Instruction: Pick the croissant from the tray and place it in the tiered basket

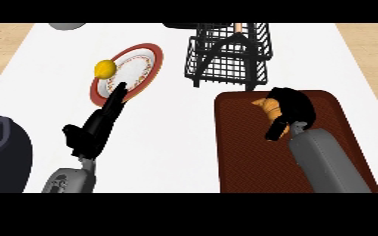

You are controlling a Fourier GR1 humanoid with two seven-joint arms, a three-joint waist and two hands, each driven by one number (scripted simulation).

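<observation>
Curling over the croissant (267,108), the right robot hand (293,107) sits at the far end of the dark brown tray (247,165), its black fingers bent round the pastry so that only the golden left part of it shows. The croissant lies near the middle of the tray's far portion, touching the tray surface as far as can be seen; whether it is lifted at all cannot be told. The grey right forearm runs from the near right edge up to that hand. Beyond the tray, toward the far side of the white table (173,145), stands the black wire tiered basket (229,55), close to the tray's far edge but apart from it. On the left, a round plate (136,67) with a red rim and patterned white centre carries a yellow lemon (105,69) on its left edge. The left robot hand (100,125) stretches toward the plate with straight fingers, their tips reaching the plate's near rim, holding nothing. A dark rounded object (13,155) fills the near left corner, and a grey object (68,26) shows at the far left edge.
</observation>
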